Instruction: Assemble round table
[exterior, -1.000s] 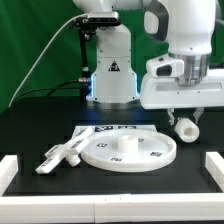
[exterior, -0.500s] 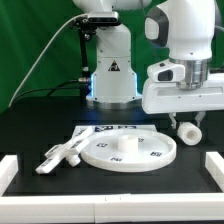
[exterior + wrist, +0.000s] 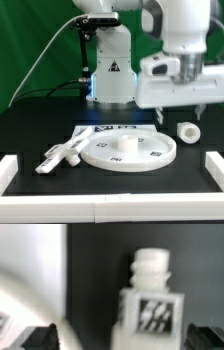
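Note:
The round disc top [image 3: 128,150] lies flat at the table's middle with a raised hub at its centre. The short leg [image 3: 186,131] lies on the black table to the exterior view's right of the top. The cross-shaped foot [image 3: 62,153] lies at the top's other side. My gripper [image 3: 182,108] hangs open a little above the leg and holds nothing. In the wrist view the leg [image 3: 150,297] with its tag lies below and between my gripper's [image 3: 122,339] spread fingers [image 3: 40,336], and the top's edge [image 3: 20,303] shows beside it.
The marker board [image 3: 100,131] lies behind the top, partly covered by it. The white robot pedestal [image 3: 110,70] stands at the back. Low white blocks sit at the front corners [image 3: 8,170] [image 3: 215,163].
My gripper has opened wider and shifted slightly toward the exterior view's left. The leg stays lying on the table.

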Robot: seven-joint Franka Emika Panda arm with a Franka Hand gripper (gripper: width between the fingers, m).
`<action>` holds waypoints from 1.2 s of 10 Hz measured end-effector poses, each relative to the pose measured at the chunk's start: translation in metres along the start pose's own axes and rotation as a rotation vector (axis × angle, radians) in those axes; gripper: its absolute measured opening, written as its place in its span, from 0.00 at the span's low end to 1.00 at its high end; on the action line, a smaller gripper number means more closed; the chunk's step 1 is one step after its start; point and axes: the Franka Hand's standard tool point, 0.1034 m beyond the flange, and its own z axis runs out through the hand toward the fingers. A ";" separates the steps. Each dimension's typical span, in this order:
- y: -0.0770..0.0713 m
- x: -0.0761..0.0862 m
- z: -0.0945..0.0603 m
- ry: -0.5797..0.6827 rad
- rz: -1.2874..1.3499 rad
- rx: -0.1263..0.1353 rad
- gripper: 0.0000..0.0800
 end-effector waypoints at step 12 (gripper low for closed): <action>0.072 0.060 -0.013 0.125 -0.367 -0.057 0.81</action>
